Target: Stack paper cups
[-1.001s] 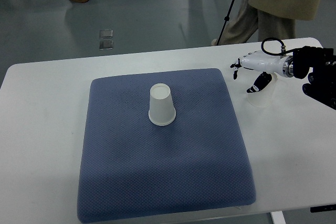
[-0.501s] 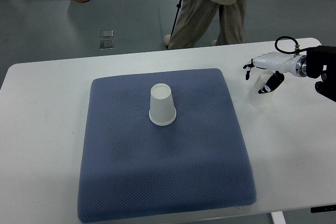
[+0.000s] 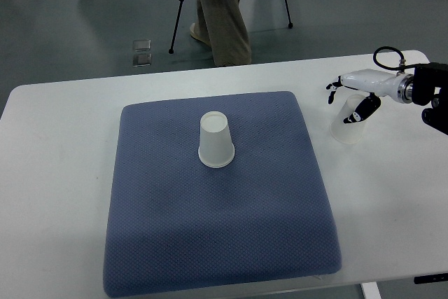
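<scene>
At table's right edge, right hand point(image 3: 353, 96) barely shifted, fingers at cup point(image 3: 348, 122), grip unclear.

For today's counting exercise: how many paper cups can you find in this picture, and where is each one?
2. One paper cup stands upside down on the blue mat. The second cup sits on the white table right of the mat, at the right hand. None appears hidden.

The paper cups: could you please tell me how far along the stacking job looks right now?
Nothing is stacked yet. One paper cup stands upside down, alone, on the blue cushion. In hand: the right robot hand is at the second cup, which is on the white table beside the cushion; its fingers are at the cup's top, though whether they have a firm grip is unclear. Left: lifting that cup, carrying it over and setting it onto the first.
</scene>
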`<state>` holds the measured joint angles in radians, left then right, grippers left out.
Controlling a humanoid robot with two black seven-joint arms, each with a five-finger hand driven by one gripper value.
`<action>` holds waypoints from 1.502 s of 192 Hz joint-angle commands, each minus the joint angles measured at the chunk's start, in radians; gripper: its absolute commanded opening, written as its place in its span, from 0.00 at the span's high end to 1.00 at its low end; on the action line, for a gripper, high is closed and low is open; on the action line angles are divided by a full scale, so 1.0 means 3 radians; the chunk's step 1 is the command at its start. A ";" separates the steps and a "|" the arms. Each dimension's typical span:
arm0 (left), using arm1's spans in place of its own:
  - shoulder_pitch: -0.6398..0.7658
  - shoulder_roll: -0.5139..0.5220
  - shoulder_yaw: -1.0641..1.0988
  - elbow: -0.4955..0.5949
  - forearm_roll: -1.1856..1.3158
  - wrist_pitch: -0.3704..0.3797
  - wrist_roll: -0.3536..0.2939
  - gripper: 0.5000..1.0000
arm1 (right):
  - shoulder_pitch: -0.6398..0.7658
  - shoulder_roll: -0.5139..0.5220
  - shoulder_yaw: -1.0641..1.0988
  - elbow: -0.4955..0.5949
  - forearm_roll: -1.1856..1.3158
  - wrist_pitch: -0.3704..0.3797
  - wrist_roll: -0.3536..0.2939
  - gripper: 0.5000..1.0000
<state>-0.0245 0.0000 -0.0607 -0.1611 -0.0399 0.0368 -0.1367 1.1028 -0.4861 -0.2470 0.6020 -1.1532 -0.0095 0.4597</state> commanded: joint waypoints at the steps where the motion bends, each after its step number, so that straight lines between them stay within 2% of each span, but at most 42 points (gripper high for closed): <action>1: 0.0000 0.0000 0.0003 0.0000 0.0000 0.0000 0.0001 0.00 | -0.0025 -0.0006 -0.0005 0.0003 -0.0001 0.0073 0.0048 0.21; 247: 0.0000 0.0000 -0.0002 0.0000 0.0000 0.0000 0.0001 0.00 | -0.0189 -0.0052 0.0010 -0.0038 0.0024 0.0047 0.0084 0.21; 266: 0.0000 0.0000 -0.0002 0.0000 0.0000 0.0000 0.0001 0.00 | -0.0194 -0.0052 -0.0005 -0.0038 0.0019 0.0022 0.0084 0.26; 273: 0.0000 0.0000 0.0003 0.0000 0.0000 0.0000 0.0001 0.00 | -0.0194 -0.0052 -0.0005 -0.0038 0.0014 0.0022 0.0084 0.30; 282: 0.0000 0.0000 -0.0002 0.0000 0.0000 0.0000 0.0001 0.00 | -0.0194 -0.0052 -0.0005 -0.0038 0.0009 0.0027 0.0084 0.41; 288: 0.0000 0.0000 -0.0002 0.0000 0.0000 0.0000 0.0001 0.00 | -0.0194 -0.0057 -0.0010 -0.0038 0.0009 0.0027 0.0084 0.44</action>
<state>-0.0245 0.0000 -0.0608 -0.1611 -0.0399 0.0368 -0.1368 1.0451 -0.5016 -0.2473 0.5903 -1.1483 -0.0022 0.4848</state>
